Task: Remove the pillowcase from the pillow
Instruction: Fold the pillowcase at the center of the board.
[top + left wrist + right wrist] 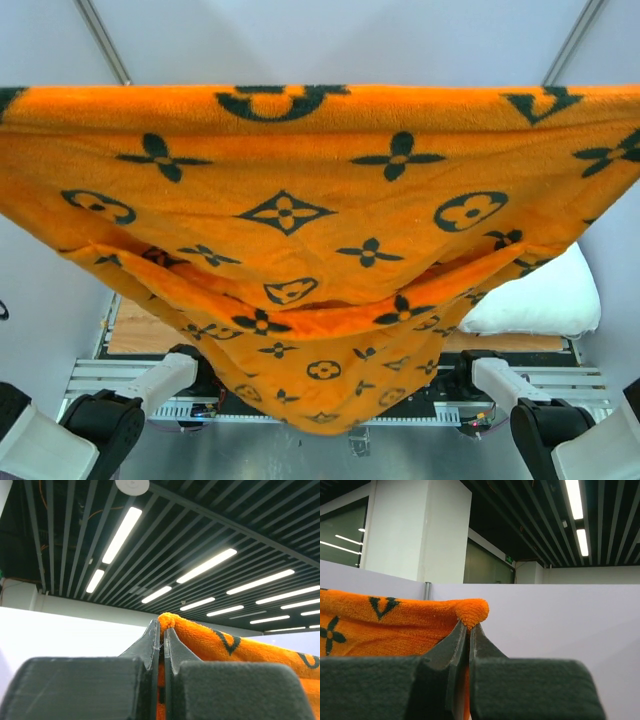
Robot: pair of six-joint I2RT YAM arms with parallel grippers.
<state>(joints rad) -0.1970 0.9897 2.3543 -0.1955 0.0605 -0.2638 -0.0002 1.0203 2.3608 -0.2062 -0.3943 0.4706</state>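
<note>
Where the top view is filled edge to edge with orange, the items read as follows.

Item 1, pillowcase (pixel 320 230): bright orange plush fabric with black monogram, flower and diamond motifs. It hangs spread wide above the tabletop, its upper edge running straight across from left to right. The lower part sags in folds to a rounded point near the arm bases. A slack opening shows along the middle folds.

Item 2, pillow (pixel 540 300): plain white and plump, lying on the tabletop at the right, outside the pillowcase. Its left portion is hidden behind the hanging fabric. No tag can be made out.

Item 3, left claw (pixel 162 630): pointed upward, jaws pressed narrow together, pinching a folded edge of the pillowcase that bulges just above the tips. The fabric trails off to the right in its wrist view, under ceiling slats and strip lights.

Item 4, right claw (pixel 469 628): also pointed upward, jaws clamped tight on a rounded corner of the pillowcase. The cloth extends to the left in its view, before a pale partition wall.

Item 5, tabletop (pixel 135 335): a wood-toned surface, seen only in strips to the left and right under the fabric.

Neither claw shows in the top view.
</note>
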